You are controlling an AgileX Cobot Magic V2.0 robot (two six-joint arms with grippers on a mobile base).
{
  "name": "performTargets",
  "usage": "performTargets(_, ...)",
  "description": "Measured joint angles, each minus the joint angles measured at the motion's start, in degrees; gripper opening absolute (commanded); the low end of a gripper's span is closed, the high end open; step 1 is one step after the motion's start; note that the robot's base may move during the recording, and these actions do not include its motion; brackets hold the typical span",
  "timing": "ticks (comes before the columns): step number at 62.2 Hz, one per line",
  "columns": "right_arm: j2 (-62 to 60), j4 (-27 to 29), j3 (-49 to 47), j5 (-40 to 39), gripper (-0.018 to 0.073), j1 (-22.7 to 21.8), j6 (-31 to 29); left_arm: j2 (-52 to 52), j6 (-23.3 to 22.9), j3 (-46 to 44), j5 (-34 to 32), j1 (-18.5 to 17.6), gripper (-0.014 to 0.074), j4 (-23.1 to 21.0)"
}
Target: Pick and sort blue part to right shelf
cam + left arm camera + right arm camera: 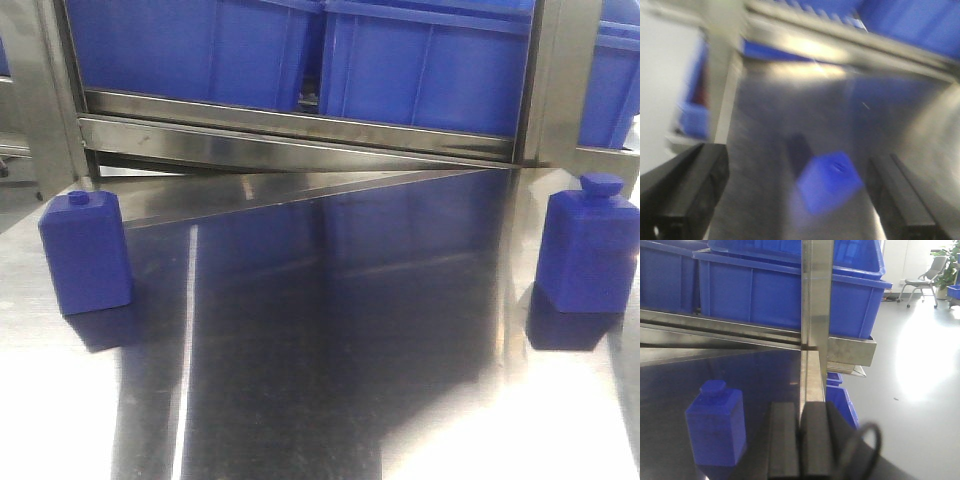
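Two blue parts stand upright on the steel table in the front view: one blue part (85,250) at the far left and another blue part (588,250) at the far right. In the blurred left wrist view the left gripper (797,200) is open, its dark fingers (687,190) wide apart above a blue part (830,181) that lies between them on the table. The right gripper (801,440) is shut and empty, beside the table's right post, with a blue part (716,422) to its left. Neither gripper shows in the front view.
Blue bins (420,60) fill the shelf behind the table, on a steel rail (290,135). Steel posts (45,100) flank the table. In the right wrist view a vertical post (815,315) rises just ahead of the gripper, with open floor and a chair (922,282) at right.
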Motion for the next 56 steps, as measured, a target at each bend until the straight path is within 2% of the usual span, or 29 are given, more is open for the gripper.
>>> performTargets(11,0.0,0.0,0.0,0.0,0.0036,0.0,0.0,12.4,-0.4,-5.6,0.7,-6.5,0.0655,-1.9)
performTargets(15,0.0,0.0,0.0,0.0,0.0036,0.0,0.0,17.3,-1.3,-8.7,2.1,-7.8,0.0654,-2.3)
performTargets(24,0.0,0.0,0.0,0.0,0.0036,0.0,0.0,27.7,-3.0,-16.8,8.6,-8.5,0.0654,-2.5)
performTargets(32,0.0,0.0,0.0,0.0,0.0036,0.0,0.0,35.7,-7.0,-23.5,15.1,-8.5,0.0653,-1.9)
performTargets(38,0.0,0.0,0.0,0.0,0.0036,0.0,0.0,40.8,-10.6,-28.0,21.0,-8.5,0.0650,-0.3)
performTargets(45,0.0,0.0,0.0,0.0,0.0036,0.0,0.0,45.8,-15.8,-31.8,27.8,-8.5,0.0648,4.2)
performTargets(56,0.0,0.0,0.0,0.0,0.0036,0.0,0.0,49.6,-19.5,-32.7,29.2,-8.5,0.0647,6.3)
